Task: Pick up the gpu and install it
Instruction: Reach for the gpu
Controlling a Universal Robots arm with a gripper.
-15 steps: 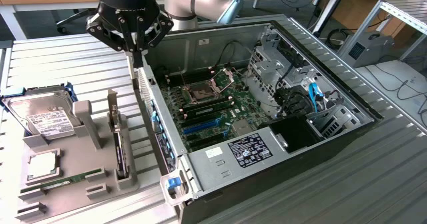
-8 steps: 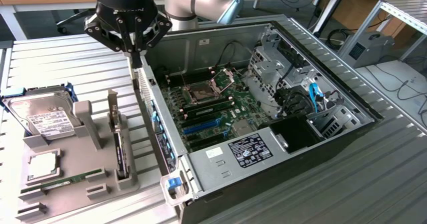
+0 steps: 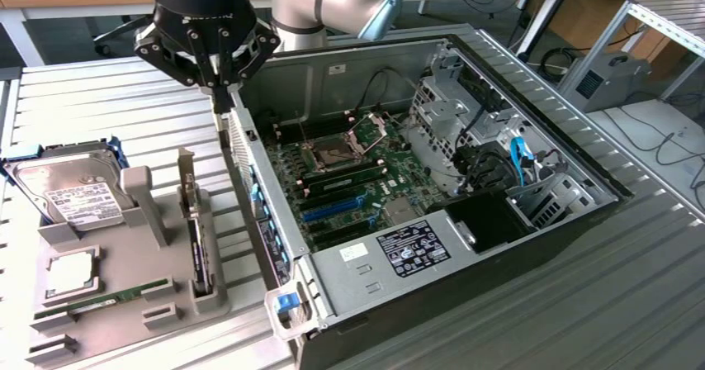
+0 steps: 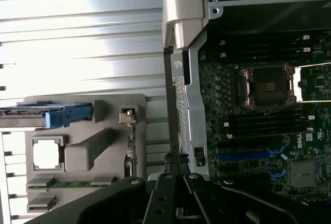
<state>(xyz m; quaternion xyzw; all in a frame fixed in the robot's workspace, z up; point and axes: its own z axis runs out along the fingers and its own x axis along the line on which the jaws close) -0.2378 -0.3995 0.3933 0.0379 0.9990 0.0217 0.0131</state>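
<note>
The gpu stands on its edge in a slot of the grey holder tray at the exterior view's left, with its silver end bracket on top. The wrist view sees it edge-on as a thin strip, gpu. My gripper hangs above the rear wall of the open computer case, well above and behind the card. Its fingers are shut with nothing between them. In the wrist view the gripper points down at the case's rear edge, beside the tray.
The tray also carries a hard drive in a blue caddy, a processor and a memory stick. Inside the case the motherboard shows blue expansion slots and an open processor socket. Ribbed metal tabletop surrounds everything.
</note>
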